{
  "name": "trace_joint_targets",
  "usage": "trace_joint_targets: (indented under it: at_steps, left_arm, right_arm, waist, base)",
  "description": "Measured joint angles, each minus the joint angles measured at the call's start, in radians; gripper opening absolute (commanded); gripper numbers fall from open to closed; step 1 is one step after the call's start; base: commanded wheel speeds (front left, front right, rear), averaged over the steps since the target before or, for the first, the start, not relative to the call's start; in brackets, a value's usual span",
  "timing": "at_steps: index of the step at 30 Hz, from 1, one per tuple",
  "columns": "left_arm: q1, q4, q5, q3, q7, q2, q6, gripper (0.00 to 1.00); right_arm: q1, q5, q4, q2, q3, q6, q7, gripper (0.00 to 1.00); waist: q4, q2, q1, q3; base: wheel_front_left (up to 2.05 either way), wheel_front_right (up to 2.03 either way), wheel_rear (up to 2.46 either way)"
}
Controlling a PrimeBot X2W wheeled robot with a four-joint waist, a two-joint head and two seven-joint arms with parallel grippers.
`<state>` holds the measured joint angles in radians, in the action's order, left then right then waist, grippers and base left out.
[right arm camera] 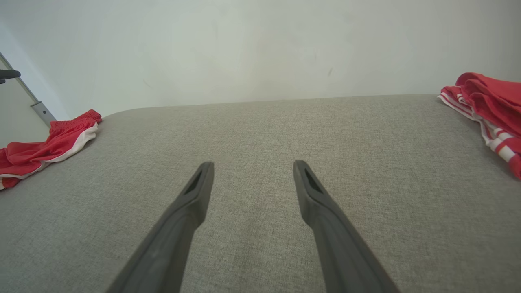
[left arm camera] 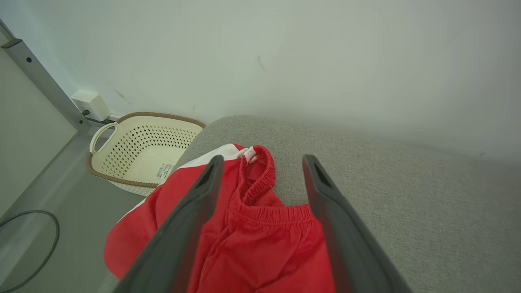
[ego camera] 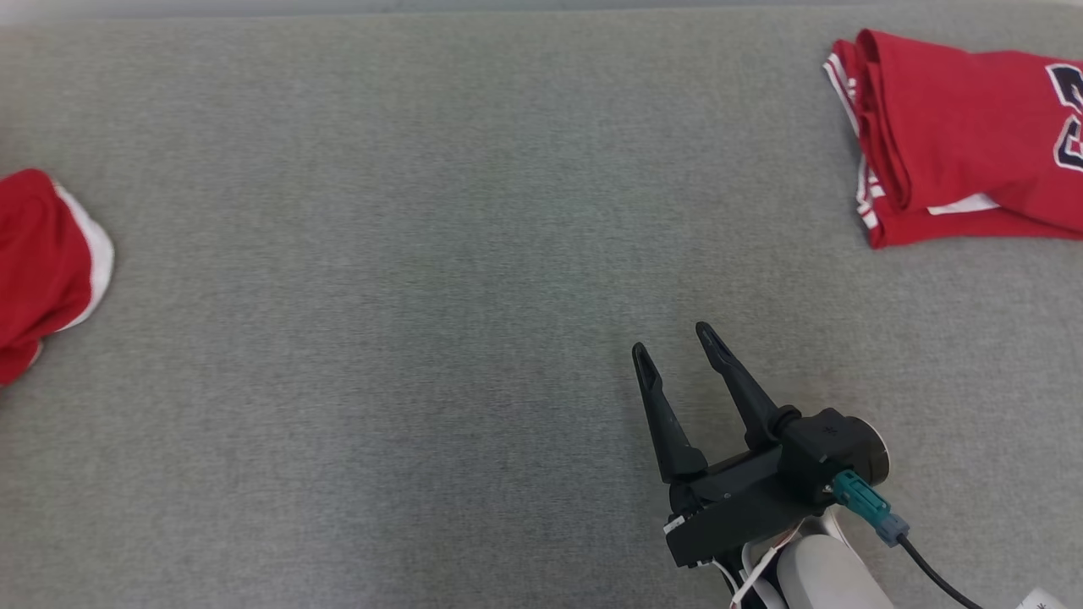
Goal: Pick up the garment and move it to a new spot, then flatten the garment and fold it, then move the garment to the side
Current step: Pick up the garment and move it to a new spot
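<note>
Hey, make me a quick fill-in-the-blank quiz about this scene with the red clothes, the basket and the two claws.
1. The left claw is above the red shorts with its jaws ___.
2. The folded jersey lies on the robot's ___ side of the grey surface.
3. The cream perforated container on the floor is a ___.
4. The right claw is holding ___.

Missing words: open; right; basket; nothing.

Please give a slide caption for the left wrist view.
Open left gripper pointing at crumpled red elastic-waist shorts, cream perforated plastic basket beyond.
</note>
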<state>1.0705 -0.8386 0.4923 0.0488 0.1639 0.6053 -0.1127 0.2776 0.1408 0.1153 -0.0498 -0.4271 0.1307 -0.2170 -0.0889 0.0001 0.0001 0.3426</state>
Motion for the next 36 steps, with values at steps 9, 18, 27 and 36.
trace_joint_targets:
  at_steps: [9, 18, 27, 36]
  left_arm:
    - [0.038, -0.173, 0.036, 0.037, 0.147, 0.009, -0.011, 1.00]
    - [0.050, -0.267, 0.081, 0.084, 0.384, -0.003, -0.017, 1.00]
    - [0.039, -0.296, 0.078, 0.115, 0.462, 0.002, -0.009, 1.00]
    - [-0.042, -0.254, 0.077, 0.157, 0.345, 0.037, -0.016, 0.00]
  right_arm:
    - [0.001, -0.001, 0.002, 0.000, 0.007, 0.000, 0.002, 1.00]
    - [0.001, -0.001, 0.000, 0.000, 0.007, 0.000, 0.011, 1.00]
    - [-0.002, -0.007, -0.006, 0.000, 0.012, 0.000, 0.023, 1.00]
    - [-0.006, -0.008, -0.012, 0.003, 0.014, 0.000, 0.032, 1.00]
  waist:
    - [-0.039, 0.0000, -0.0001, 0.022]
    - [-0.049, 0.0000, -0.0001, 0.016]
    - [-0.060, -0.0001, -0.0002, 0.008]
    - [-0.067, -0.0002, -0.0003, 0.017]
  base:
    - [0.00, 0.00, 0.00]
    - [0.00, 0.00, 0.00]
    - [0.00, 0.00, 0.00]
    - [0.00, 0.00, 0.00]
